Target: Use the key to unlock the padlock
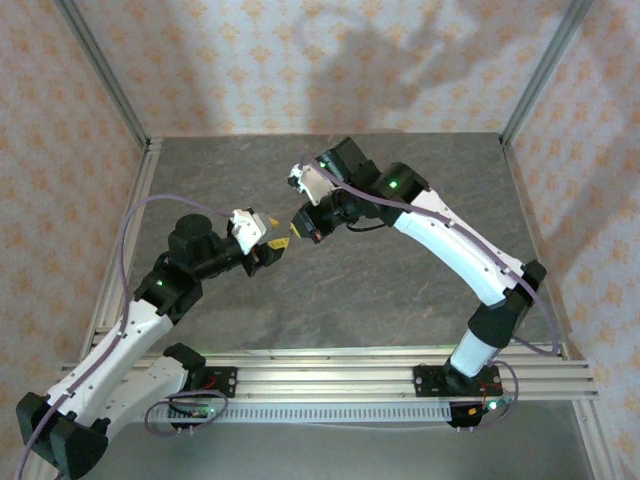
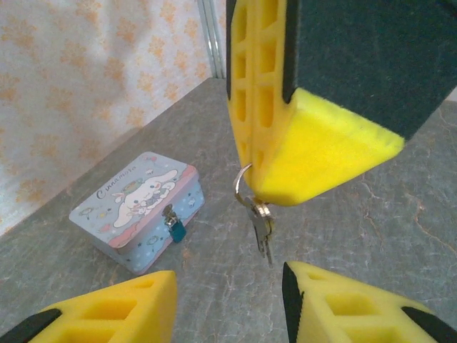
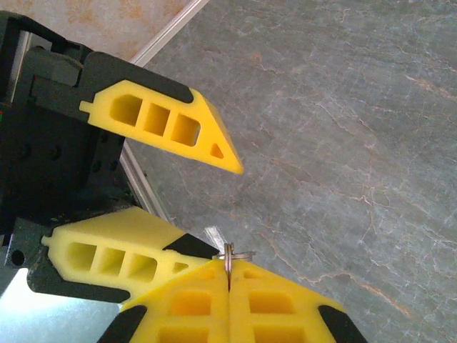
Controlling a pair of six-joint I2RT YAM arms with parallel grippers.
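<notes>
Grippers meet above the middle of the grey, stone-patterned tabletop [image 1: 420, 300] in the overhead view. The left gripper [image 1: 277, 245] reaches in from the near left and the right gripper [image 1: 298, 228] bends in from the right, their tips almost touching.

From the left wrist, the right arm's yellow jaws hang from above, clenched on a thin ring [image 2: 241, 182]. The key [image 2: 263, 232] dangles from that ring, blade down, just above the gap between the left jaws, which stand released and apart with nothing in them. Beyond, a light-blue cartoon tin [image 2: 132, 204] lies on the tabletop, with the small teal padlock [image 2: 176, 229] hanging at its front clasp, well apart from the key.

From the right wrist, the right jaws press together on the ring, and the left jaws gape just behind it.
</notes>
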